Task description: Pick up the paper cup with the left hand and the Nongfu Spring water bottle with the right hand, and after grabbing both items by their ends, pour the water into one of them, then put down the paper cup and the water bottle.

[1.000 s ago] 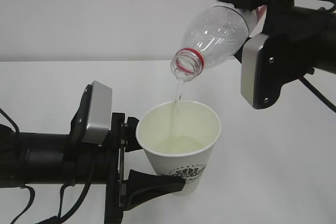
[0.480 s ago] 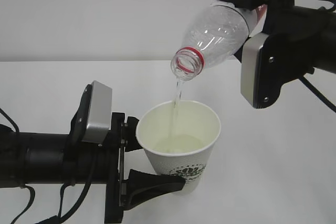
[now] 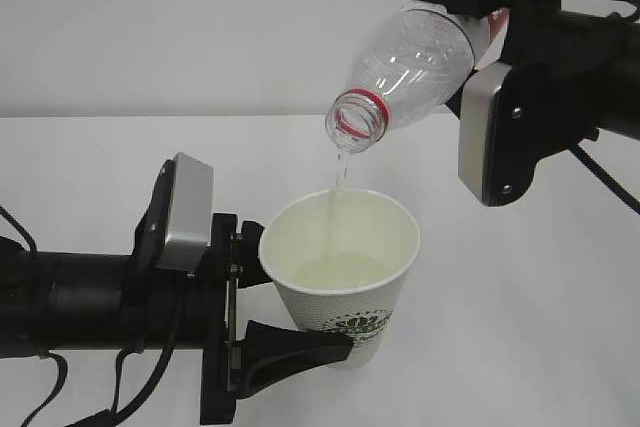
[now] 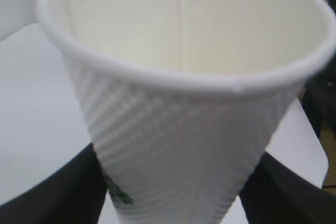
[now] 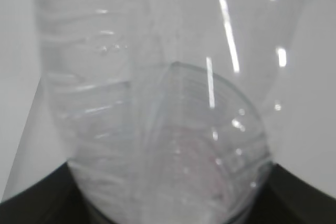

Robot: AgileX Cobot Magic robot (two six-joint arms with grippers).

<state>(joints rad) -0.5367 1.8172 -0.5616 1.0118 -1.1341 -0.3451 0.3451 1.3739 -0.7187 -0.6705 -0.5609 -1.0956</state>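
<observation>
More water (image 3: 335,269) in cup (image 3: 345,292) than before

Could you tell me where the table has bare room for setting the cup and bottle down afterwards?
The table is bare to the right of the paper cup, below the right gripper holding the tilted bottle. Another bare stretch lies at far left, behind the left arm. It is crowded at lower left, where the left gripper holds the cup.
</observation>
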